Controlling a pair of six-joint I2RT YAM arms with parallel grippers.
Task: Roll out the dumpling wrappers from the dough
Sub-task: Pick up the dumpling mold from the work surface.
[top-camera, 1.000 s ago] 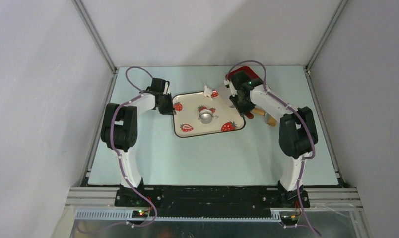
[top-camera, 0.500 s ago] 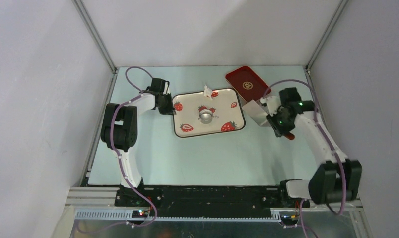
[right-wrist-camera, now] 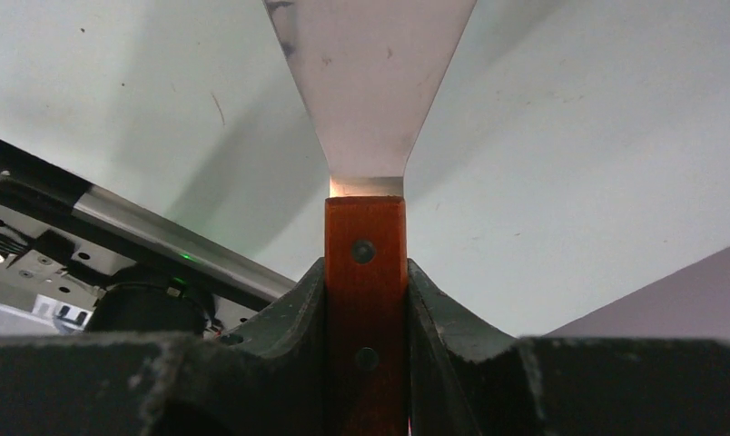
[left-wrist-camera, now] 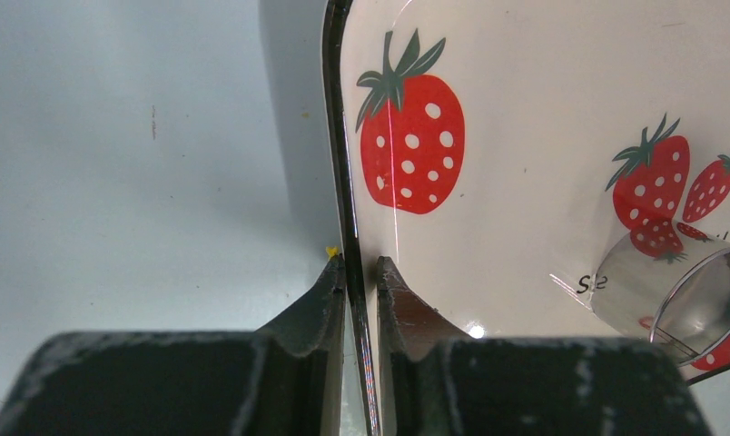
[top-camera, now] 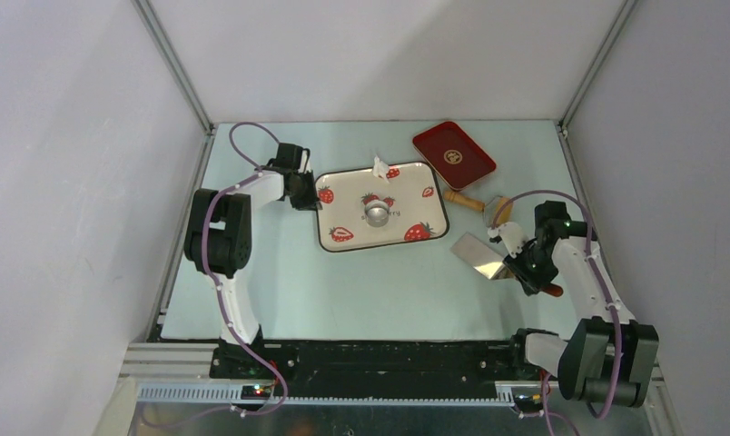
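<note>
Lab test cell: plain white panel walls (top-camera: 379, 54), aluminium frame rails (top-camera: 173, 68), pale tabletop (top-camera: 389, 291).

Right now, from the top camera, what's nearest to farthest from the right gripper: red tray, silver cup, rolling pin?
From the right gripper:
1. rolling pin, just beyond it.
2. red tray, farther back.
3. silver cup, off to the left on the strawberry tray.

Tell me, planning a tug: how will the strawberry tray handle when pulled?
Probably stiff: the strawberry tray shows a straight thin rim in the left gripper. Its glossy face looks slippery, so the metal cup might slide.
</note>
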